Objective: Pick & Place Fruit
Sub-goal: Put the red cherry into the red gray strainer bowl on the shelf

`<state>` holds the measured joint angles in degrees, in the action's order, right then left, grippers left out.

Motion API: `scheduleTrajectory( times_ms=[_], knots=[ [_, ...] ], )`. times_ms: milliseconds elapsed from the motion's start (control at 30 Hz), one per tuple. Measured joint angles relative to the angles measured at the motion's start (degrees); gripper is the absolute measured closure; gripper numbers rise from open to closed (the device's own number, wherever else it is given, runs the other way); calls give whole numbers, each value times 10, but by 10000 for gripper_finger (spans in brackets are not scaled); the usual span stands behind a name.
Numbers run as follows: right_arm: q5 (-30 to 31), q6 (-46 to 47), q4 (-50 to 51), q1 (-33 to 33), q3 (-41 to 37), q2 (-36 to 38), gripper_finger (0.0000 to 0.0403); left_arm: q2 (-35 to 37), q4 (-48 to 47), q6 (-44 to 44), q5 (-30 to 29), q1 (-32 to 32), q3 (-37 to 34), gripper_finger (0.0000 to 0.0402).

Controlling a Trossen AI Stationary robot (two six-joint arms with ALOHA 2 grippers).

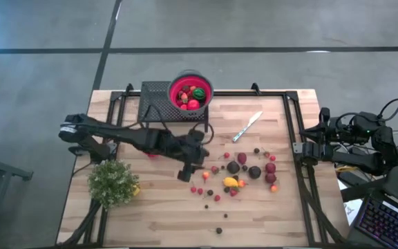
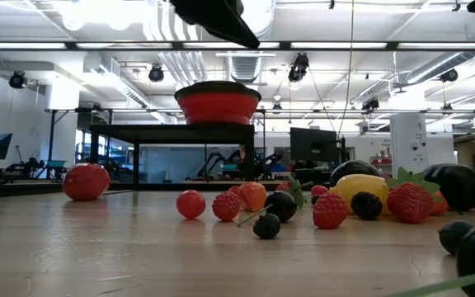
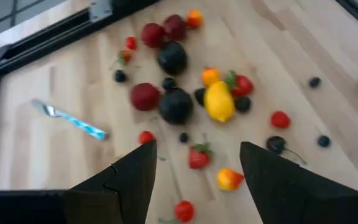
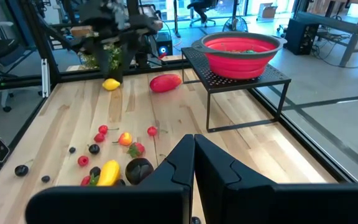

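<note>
Small toy fruits (image 1: 237, 173) in red, yellow, orange and dark maroon lie scattered on the wooden table right of centre; the left wrist view shows them too, among them a yellow lemon (image 3: 219, 101). A larger red piece (image 4: 165, 82) lies near the black stand. More fruit sits in the red bowl (image 1: 191, 91). My left gripper (image 1: 187, 173) hovers open and empty above the left edge of the scatter; a strawberry (image 3: 199, 155) lies on the table below the gap between its fingers (image 3: 129, 180). My right gripper (image 4: 194, 163) waits shut at the table's right edge (image 1: 298, 147).
The red bowl stands on a black mesh stand (image 1: 159, 100) at the far middle. A silver knife (image 1: 247, 126) lies right of it. A bushy green plant (image 1: 112, 181) stands at the near left, a yellow fruit (image 4: 110, 84) beside it. Bare wood shows along the near edge.
</note>
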<state>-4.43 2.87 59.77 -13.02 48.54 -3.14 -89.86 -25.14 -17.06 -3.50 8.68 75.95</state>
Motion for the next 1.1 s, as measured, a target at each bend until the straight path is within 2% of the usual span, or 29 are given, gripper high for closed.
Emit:
scheduleTrajectory(
  times_ms=[500, 1100],
  knots=[
    [0, 0, 0, 0, 0, 0, 394, 0, 122, -3, 5, 71, -129, 166],
    [0, 0, 0, 0, 0, 0, 394, -4, 238, -11, 6, 92, -270, 165]
  ],
)
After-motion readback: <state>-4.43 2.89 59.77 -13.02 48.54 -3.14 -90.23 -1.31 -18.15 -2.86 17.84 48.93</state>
